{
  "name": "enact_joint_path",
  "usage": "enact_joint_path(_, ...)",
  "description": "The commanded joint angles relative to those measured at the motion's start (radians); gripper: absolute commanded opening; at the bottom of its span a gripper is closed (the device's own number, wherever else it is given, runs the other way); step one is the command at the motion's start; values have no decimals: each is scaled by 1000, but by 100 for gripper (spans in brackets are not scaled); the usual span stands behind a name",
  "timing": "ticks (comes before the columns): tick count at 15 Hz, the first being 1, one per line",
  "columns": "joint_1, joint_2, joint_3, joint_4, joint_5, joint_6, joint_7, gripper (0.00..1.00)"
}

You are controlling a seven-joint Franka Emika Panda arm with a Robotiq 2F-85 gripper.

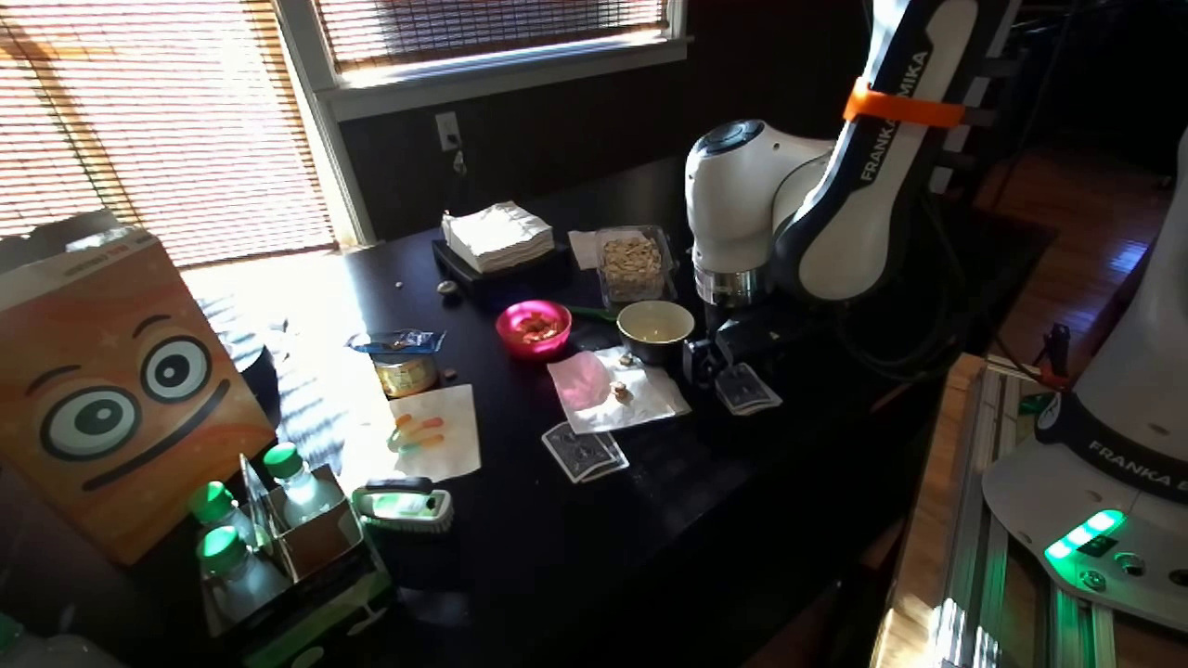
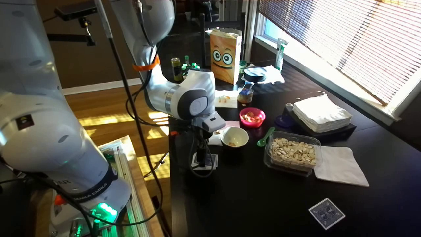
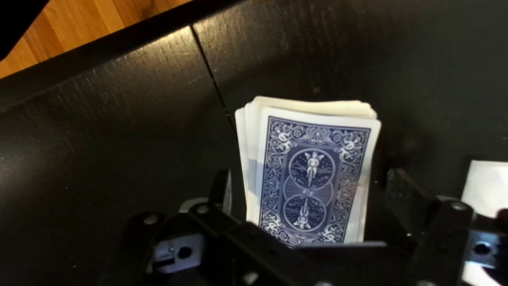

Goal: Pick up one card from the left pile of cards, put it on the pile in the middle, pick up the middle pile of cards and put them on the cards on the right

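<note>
Below my gripper (image 3: 311, 190) lies the middle pile of cards (image 3: 309, 178), blue-backed with white borders and slightly fanned edges. In the wrist view the fingers stand apart, one on each side of the pile, with dark table showing between each finger and the cards. Nothing is gripped. In an exterior view the left pile of cards (image 1: 585, 452) rests on the table beside a napkin, its cards spread a little. The cards on the right show in an exterior view as a blue-backed card (image 2: 327, 213) lying flat. Which single card came from the left pile cannot be told.
A pale bowl (image 2: 234, 136) stands close to the gripper, near a napkin (image 1: 613, 390) with bits on it. Farther off are a pink bowl (image 2: 252, 117), a green spoon (image 2: 265, 137) and a clear tub of flakes (image 2: 292, 153). The table edge (image 3: 119, 51) runs nearby.
</note>
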Motion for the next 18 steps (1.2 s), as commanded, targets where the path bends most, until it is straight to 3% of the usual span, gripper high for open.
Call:
enact_joint_path(1, 8, -19, 2, 1, -26, -13, 6, 100)
enact_joint_path(11, 4, -126, 33, -11, -57, -87, 3, 100)
enact_joint_path(18, -66, -257, 154, -10, -65, -226, -20, 100)
